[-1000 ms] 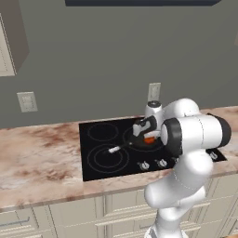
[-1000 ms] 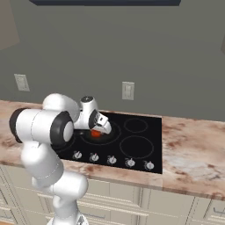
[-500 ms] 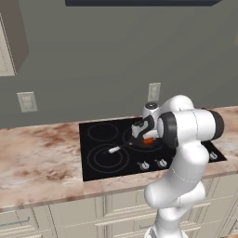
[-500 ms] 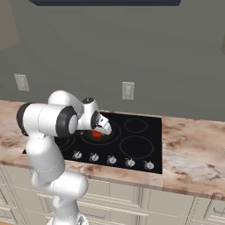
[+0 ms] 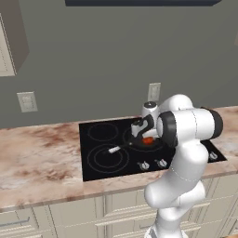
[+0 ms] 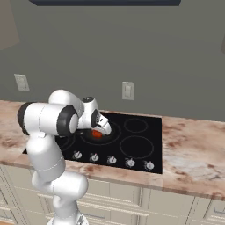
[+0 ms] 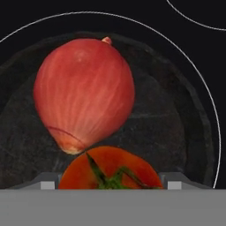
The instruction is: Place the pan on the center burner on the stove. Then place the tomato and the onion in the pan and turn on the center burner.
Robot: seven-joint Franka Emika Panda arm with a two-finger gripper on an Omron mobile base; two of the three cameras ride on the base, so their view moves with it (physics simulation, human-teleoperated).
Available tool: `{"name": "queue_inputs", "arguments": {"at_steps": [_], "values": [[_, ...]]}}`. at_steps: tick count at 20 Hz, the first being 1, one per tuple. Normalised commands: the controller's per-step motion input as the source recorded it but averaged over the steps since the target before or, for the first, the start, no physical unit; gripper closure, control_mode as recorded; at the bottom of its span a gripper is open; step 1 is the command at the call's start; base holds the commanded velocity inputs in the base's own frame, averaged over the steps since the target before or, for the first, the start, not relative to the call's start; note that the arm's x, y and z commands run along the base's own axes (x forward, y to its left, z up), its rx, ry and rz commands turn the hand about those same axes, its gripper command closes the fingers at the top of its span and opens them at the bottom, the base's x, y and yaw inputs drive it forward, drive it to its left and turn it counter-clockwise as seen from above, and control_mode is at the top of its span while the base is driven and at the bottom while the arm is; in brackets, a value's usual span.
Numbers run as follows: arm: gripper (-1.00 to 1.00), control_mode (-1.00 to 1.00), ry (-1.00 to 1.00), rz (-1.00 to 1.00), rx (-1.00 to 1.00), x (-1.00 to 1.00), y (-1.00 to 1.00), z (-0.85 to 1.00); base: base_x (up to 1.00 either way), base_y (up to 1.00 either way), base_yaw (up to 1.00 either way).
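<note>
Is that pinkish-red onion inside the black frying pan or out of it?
Inside: the pinkish-red onion lies on the black frying pan's dark floor, beside the orange-red tomato.

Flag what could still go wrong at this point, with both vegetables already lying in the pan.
1. The open claw hangs right over the tomato; a sloppy retreat may nudge it or the onion out of the shallow pan.
2. The pan's handle juts toward the knobs and could be swept when reaching for them.
3. The knobs look alike, so the wrong one may get turned.
</note>
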Motion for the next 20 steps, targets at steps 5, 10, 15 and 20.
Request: {"name": "queue_inputs", "arguments": {"at_steps": [5, 10, 15, 20], "values": [[-1.00, -1.00, 0.00, -0.05, 0.00, 0.00, -0.24, 0.01, 0.00, 0.00, 0.00], [-1.00, -1.00, -0.04, -0.01, 0.01, -0.03, -0.12, 0.19, 0.00, 0.00, 0.00], [-1.00, -1.00, -0.12, -0.04, 0.00, 0.00, 0.05, 0.28, 0.00, 0.00, 0.00], [-1.00, -1.00, -0.02, -0.02, 0.00, 0.00, 0.11, 0.41, 0.00, 0.00, 0.00]]}}
